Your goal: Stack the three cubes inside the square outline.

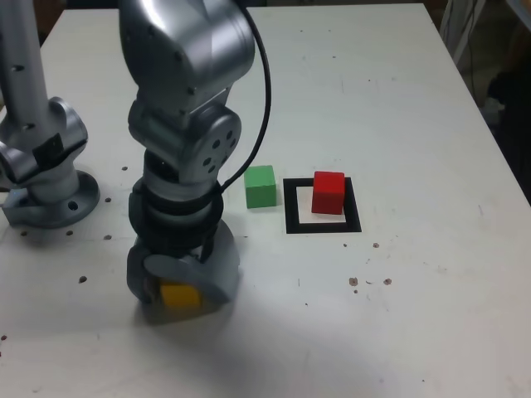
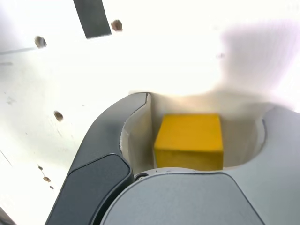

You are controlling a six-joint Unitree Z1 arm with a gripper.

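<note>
The yellow cube [image 1: 178,296] rests on the white table near the front of the exterior view's left. My gripper [image 1: 180,286] is lowered over it with a jaw on either side. In the wrist view the yellow cube [image 2: 189,140] sits in the space inside my gripper [image 2: 190,136]. The jaws do not press on it. The red cube [image 1: 328,192] stands inside the square outline [image 1: 291,207], toward its back. Just to the exterior view's left of the outline, the green cube [image 1: 260,186] sits on the table.
The arm's round grey base [image 1: 50,195] is bolted at the exterior view's left edge. A narrow black strip [image 2: 92,18] lies on the table beyond the gripper in the wrist view. Small dark specks dot the tabletop. The table's right edge [image 1: 498,149] runs diagonally.
</note>
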